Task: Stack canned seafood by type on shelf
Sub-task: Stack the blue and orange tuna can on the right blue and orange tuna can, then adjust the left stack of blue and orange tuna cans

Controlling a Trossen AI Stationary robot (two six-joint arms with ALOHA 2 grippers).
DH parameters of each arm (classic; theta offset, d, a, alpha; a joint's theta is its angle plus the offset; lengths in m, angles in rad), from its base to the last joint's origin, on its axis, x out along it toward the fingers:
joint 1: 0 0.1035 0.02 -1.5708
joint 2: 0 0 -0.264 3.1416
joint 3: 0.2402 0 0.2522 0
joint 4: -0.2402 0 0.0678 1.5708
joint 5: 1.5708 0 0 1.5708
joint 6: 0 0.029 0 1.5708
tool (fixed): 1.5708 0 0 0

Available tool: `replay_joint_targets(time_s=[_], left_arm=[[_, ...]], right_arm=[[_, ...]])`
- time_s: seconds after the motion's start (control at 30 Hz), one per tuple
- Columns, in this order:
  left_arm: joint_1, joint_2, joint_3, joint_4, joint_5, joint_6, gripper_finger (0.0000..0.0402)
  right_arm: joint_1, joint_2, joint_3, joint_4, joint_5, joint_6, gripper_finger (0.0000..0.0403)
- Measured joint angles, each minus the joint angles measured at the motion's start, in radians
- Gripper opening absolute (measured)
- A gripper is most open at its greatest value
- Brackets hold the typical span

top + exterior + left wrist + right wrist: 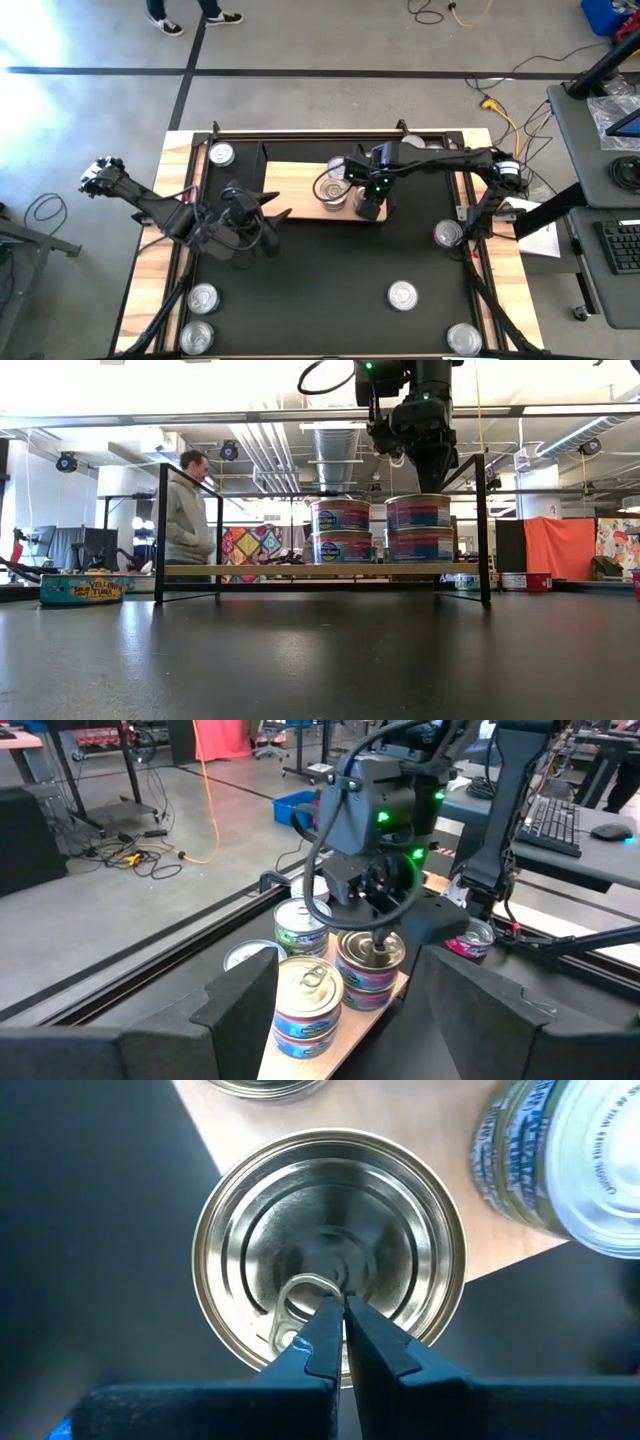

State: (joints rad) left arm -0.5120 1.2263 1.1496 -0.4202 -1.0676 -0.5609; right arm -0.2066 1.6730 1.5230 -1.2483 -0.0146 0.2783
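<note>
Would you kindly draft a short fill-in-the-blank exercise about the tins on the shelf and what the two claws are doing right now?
1. The shelf carries two stacks at the front, each ____ tins high.
2. The right claw is ____, its tips at the pull ring of a stacked tin.
3. The left claw waits over the black mat holding ____.
4. In the low view, a person stands ____ the shelf.

Missing words: two; shut; nothing; behind
</note>
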Motion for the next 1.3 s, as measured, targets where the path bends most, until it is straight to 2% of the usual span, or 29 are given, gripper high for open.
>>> replay_joint_targets(time_s=[0.33, 0.63, 0.87, 1.0, 1.13, 1.3], left_arm=[[-0.034, -0.002, 0.0, 0.001, -0.024, -0.025, 0.0235], [-0.041, -0.003, 0.0, 0.02, -0.024, -0.026, 0.0235], [-0.042, -0.003, 0.0, 0.023, -0.024, -0.026, 0.0235], [-0.042, -0.003, 0.0, 0.026, -0.025, -0.026, 0.0235], [-0.042, -0.003, 0.0, 0.028, -0.025, -0.026, 0.0235], [-0.043, -0.003, 0.0, 0.031, -0.025, -0.028, 0.0235]], right_arm=[[-0.016, -0.001, 0.015, 0.001, 0.022, 0.0, 0.0009], [-0.008, -0.003, 0.125, -0.001, 0.016, 0.002, 0.0009], [0.021, 0.005, 0.109, 0.266, -0.057, 0.003, 0.0009], [0.016, 0.042, 0.105, 0.371, -0.062, 0.011, 0.0009], [0.011, 0.079, 0.105, 0.41, -0.068, 0.011, 0.0009], [0.007, 0.12, 0.103, 0.38, -0.071, 0.002, 0.0009]])
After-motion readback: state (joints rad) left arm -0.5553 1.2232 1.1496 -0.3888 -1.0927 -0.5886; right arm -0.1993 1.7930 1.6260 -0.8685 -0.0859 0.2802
